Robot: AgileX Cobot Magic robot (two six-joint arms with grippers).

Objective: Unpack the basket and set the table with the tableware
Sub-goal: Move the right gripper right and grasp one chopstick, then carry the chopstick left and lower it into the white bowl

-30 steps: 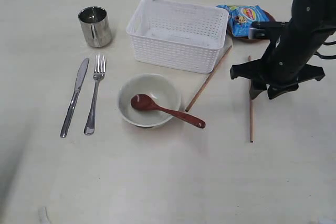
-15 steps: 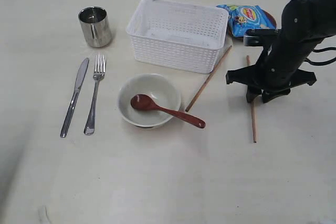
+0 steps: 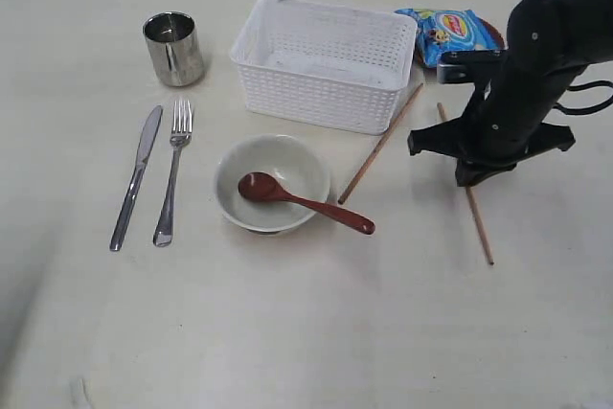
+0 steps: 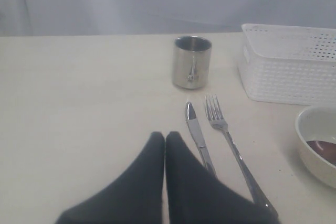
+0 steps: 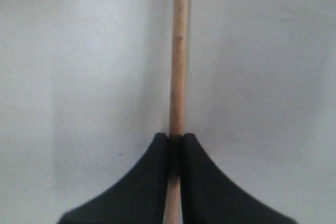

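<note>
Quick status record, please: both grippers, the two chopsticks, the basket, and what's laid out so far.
right gripper: shut on held chopstick
left gripper: shut, holding nothing
other chopstick: lying on table beside basket
basket contents: nothing visible inside
laid out: cup, knife, fork, bowl with spoon in it

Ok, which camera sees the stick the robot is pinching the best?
The right wrist view: the chopstick fills the picture close up, clamped in the right gripper. The exterior view shows it small and slanted, its middle hidden by that gripper. The left wrist view misses it.
</note>
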